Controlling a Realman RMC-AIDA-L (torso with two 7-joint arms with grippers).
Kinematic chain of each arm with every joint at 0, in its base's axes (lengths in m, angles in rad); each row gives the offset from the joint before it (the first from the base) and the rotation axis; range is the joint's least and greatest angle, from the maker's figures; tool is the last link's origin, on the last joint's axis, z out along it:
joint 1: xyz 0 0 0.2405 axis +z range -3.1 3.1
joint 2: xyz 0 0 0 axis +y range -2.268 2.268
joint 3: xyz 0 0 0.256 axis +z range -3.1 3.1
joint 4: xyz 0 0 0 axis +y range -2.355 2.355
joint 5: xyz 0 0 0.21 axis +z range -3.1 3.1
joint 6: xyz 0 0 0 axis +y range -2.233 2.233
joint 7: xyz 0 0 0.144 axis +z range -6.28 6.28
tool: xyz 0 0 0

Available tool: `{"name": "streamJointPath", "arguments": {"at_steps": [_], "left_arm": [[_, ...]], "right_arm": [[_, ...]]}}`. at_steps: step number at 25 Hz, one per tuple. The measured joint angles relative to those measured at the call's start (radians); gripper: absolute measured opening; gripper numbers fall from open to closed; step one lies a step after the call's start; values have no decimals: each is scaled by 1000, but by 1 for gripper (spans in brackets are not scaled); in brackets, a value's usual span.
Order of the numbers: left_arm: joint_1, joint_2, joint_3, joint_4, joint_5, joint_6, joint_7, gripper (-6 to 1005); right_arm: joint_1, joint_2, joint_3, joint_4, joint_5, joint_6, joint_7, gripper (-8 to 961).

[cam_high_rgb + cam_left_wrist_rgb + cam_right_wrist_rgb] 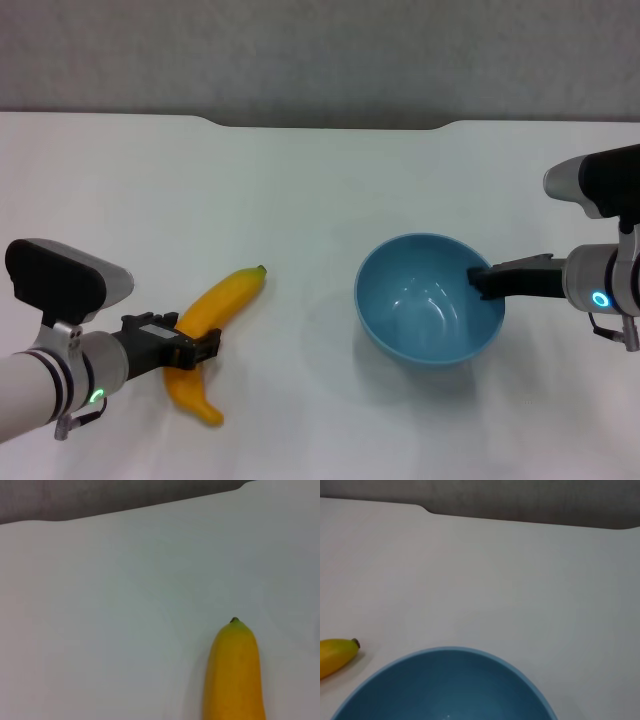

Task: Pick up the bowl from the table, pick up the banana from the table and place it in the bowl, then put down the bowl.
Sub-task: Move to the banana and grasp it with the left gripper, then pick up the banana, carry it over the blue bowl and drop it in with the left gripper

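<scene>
Left gripper (pixel 203 349) starts closing around banana (pixel 222 300); right gripper (pixel 479 281) pinches bowl (pixel 400 340) rim.

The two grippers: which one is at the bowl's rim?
The right gripper, reaching over the bowl's rim. The left gripper is at the banana instead.

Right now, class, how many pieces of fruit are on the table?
1: the banana lies on the table's left part, the left gripper at its middle. None shows elsewhere.

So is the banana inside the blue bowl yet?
No, the banana lies on the white table, apart from the empty bowl.
</scene>
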Motion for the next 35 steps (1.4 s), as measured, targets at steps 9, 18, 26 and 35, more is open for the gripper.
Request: {"name": "streamJointPath", "arguments": {"at_steps": [9,18,26,35], "left_arm": [[1,-3,0,-8,-3,6,1,557],[8,2,-12,-81,-63,-11,2,531],[26,4,-16,-277,-189,-127,4,557],[2,-3,-1,-315,-349,-168,22,586]], "right_arm": [[0,0,0,0,1,-1,0,107],[-1,0,10,0,2,-2,-2,114],[7,1,1,2,8,3,-2,121],[46,9,-48,5,57,0,10,128]]}}
